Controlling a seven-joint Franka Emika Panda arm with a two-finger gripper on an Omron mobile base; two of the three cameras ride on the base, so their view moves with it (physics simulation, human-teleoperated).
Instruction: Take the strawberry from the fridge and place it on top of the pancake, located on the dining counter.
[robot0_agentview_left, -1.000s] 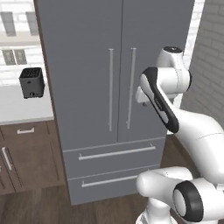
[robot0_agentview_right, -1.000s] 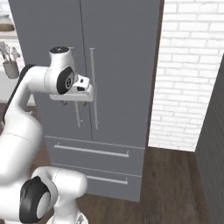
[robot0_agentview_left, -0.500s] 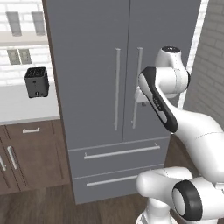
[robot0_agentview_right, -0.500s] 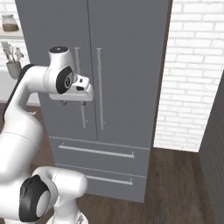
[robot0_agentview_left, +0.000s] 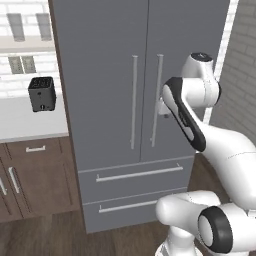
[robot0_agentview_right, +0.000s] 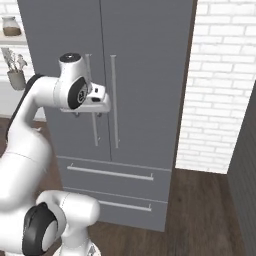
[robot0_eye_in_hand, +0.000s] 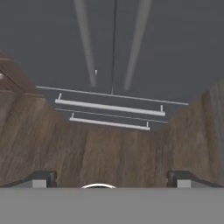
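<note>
Two long vertical bar handles (robot0_agentview_left: 146, 100) on the closed tall matte grey fridge (robot0_agentview_left: 115, 60) stand at twelve o'clock of the gripper (robot0_agentview_right: 86, 114), jaws spread wide, empty

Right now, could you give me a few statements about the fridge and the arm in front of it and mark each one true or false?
1. Both upper doors of the fridge are shut. True.
2. The gripper is clamped on a door handle. False: its jaws stand open, empty, apart from the handles.
3. A black toaster sits on the counter beside the fridge. True.
4. The lower drawer is pulled out. False: both drawers sit flush and closed.
5. A white brick wall stands on the other side of the fridge from the toaster. True.
</note>
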